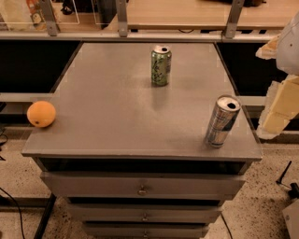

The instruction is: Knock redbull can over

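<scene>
- Camera view: a grey cabinet top point(117, 116) filled the middle of the frame, with a stack of drawers point(142, 186) below its front edge at 6 o'clock.
- The redbull can point(222, 121) stood on its base on the cabinet top at about 4 o'clock from the centre, close to the front-right corner. Its silver top with the pull-tab opening faced up, and the body appeared to lean slightly toward 1 o'clock. It had not been knocked over.
- The gripper point(279, 107) showed as pale cream-coloured blocks at the frame's right edge, at 3 o'clock from the redbull can. It was off the cabinet's right side and apart from the can. Whether it was open or closed I could not tell.
- A green patterned can point(160, 65) stood upright at 12 o'clock from the centre of the top, well apart from the redbull can.
- An orange point(41, 114) rested at 9 o'clock, right at the left edge of the cabinet top.
- A wooden counter point(187, 11) ran along the back at 12 o'clock, behind a metal rail point(140, 36).
- Speckled floor point(261, 200) showed at 5 o'clock, and a black cable point(14, 205) lay at 7 o'clock.
</scene>
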Controlling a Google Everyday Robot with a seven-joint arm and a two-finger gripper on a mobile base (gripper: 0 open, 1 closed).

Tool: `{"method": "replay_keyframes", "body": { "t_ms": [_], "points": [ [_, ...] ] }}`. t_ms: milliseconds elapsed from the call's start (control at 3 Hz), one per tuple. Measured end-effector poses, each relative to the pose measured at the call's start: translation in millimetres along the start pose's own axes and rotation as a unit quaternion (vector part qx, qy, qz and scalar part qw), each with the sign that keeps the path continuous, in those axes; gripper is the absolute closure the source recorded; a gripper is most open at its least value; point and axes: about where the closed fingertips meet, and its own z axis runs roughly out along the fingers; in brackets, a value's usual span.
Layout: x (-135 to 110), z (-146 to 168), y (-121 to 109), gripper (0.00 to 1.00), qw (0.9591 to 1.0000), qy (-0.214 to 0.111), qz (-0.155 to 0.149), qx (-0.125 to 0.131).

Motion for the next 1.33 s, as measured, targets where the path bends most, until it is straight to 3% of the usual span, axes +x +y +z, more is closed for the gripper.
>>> {"method": "replay_keyframes", "body": {
  "t_ms": [333, 667, 1000, 1333],
  "points": [
    [0, 0, 0, 0.00, 1.0000, 0.000, 0.000, 0.001],
    [5, 7, -1, 0.00, 0.9991, -0.041, 0.011, 0.002],
    [17, 31, -5, 0.00, 0.9915, -0.123, 0.040, -0.008],
    [24, 59, -7, 0.00, 0.9771, -0.199, 0.071, -0.026]
  ]
}}
